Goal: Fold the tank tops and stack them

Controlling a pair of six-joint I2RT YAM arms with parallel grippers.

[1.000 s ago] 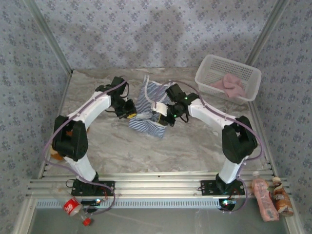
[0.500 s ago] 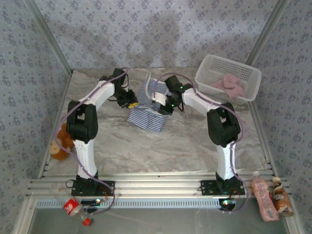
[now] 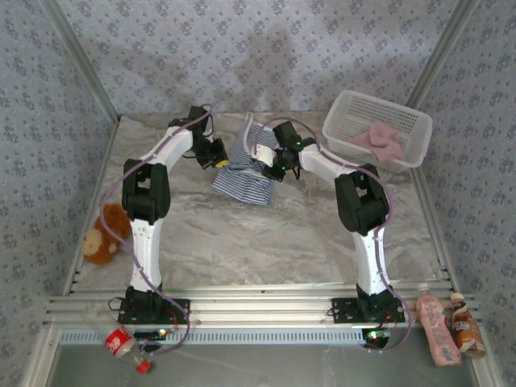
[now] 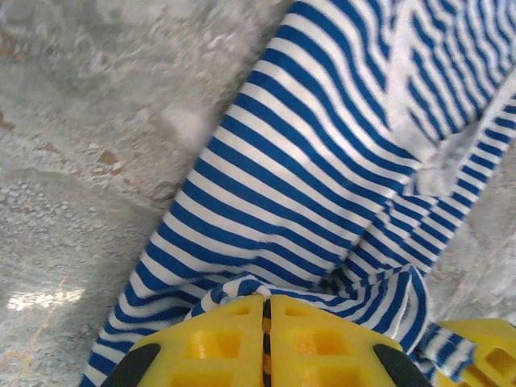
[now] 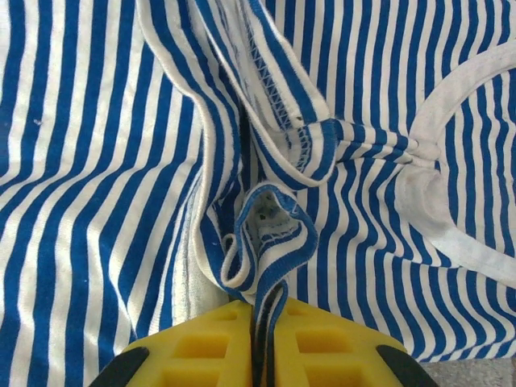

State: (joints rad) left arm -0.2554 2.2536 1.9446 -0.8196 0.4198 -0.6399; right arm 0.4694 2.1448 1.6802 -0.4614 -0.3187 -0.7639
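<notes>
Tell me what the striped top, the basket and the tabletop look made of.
The striped top: soft knit cloth, likely cotton jersey, matte; it creases and shows stitched trim. The basket: white plastic, by its rigid moulded lattice. The tabletop: grey marbled surface, stone or a stone-print sheet; cannot tell which.

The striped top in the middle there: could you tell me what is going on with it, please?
Both arms are working on the striped top, which lies bunched at the far middle of the table. The left pincer is shut on the top's left edge, and the right pincer is part open, with a pinched-up fold of its cloth between its fingers. The pink top lies crumpled in the basket at the far right, not yet folded.
</notes>
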